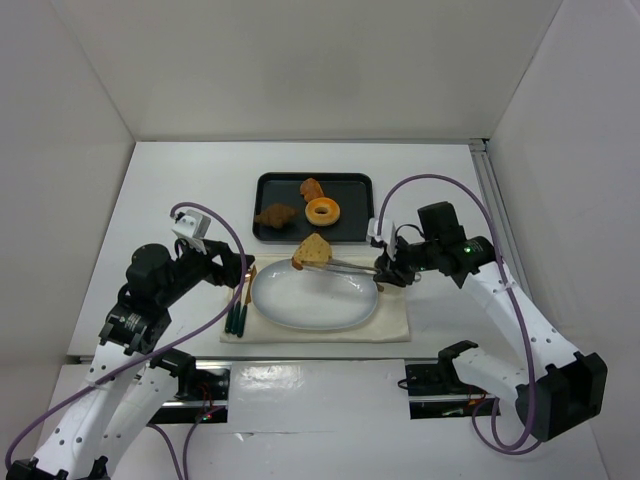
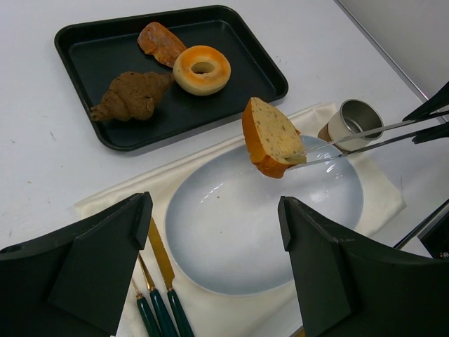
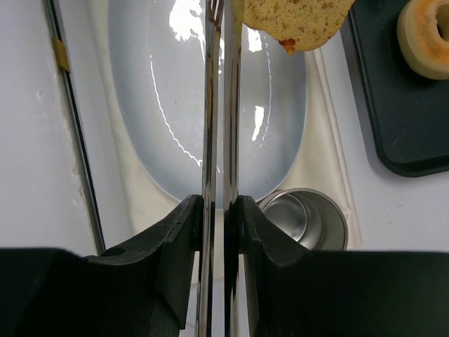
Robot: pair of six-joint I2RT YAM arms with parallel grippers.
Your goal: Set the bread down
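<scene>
- Now the right hand is clamped on tongs pinching the bread above the plate.
- Left hand: fingers apart, near the knives.

2 white arms with black joints and looping purple cables, 1 green light on the right.
</scene>
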